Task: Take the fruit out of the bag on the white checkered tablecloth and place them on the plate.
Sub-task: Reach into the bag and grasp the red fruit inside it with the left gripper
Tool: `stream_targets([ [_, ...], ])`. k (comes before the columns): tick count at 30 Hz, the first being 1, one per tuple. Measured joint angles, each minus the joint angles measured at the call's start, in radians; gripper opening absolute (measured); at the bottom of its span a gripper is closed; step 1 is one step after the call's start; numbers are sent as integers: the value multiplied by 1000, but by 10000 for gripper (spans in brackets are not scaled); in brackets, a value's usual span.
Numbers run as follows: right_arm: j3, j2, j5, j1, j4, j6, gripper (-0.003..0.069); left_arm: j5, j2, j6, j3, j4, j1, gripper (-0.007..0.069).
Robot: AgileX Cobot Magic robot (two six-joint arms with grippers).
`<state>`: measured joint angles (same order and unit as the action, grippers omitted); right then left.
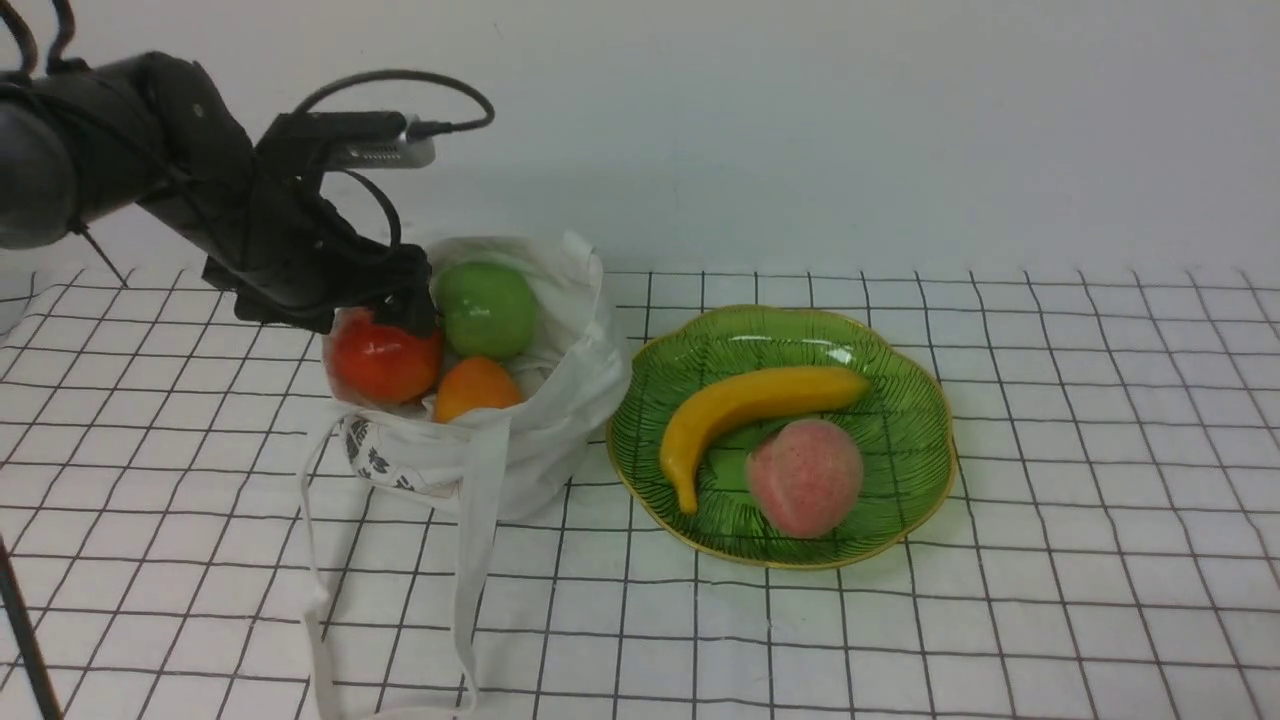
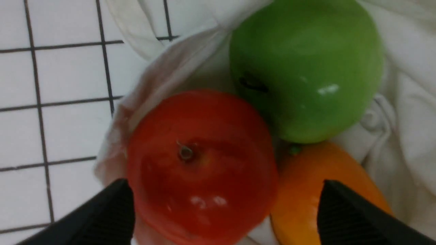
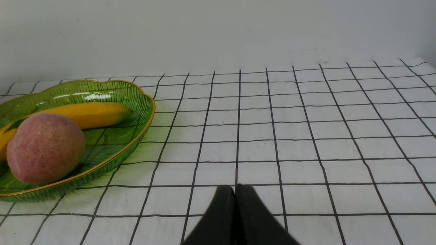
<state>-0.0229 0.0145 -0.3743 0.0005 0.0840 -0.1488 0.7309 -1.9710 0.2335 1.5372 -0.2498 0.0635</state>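
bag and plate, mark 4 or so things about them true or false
The green apple is in the bag. True.
The peach is in the bag too. False: it is on the plate.
The banana is on the plate. True.
The left hand is shut. False: it is open, its fingers apart at the red fruit.
The right hand is open. False: its fingertips meet.

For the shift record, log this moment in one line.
left gripper: open at red fruit | right gripper: shut | plate: banana, peach
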Motion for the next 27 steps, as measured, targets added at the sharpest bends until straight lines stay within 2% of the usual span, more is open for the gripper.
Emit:
stream_targets([
  [6, 0, 0, 0, 0, 0, 0, -14, -33, -56, 18, 0, 0, 0, 681],
  [9, 0, 0, 0, 0, 0, 0, -14, -35, -71, 19, 1, 0, 0, 663],
  [13, 0, 0, 0, 0, 0, 0, -14, -46, -83, 17, 3, -1, 0, 600],
  [18, 0, 0, 0, 0, 0, 0, -14, -36, -83, 15, 5, 3, 0, 601],
  [23, 0, 0, 0, 0, 0, 0, -14, 55, -54, 4, 35, 59, 0, 601],
  [27, 0, 0, 0, 0, 0, 0, -14, 187, 16, -51, 124, 153, 0, 601],
])
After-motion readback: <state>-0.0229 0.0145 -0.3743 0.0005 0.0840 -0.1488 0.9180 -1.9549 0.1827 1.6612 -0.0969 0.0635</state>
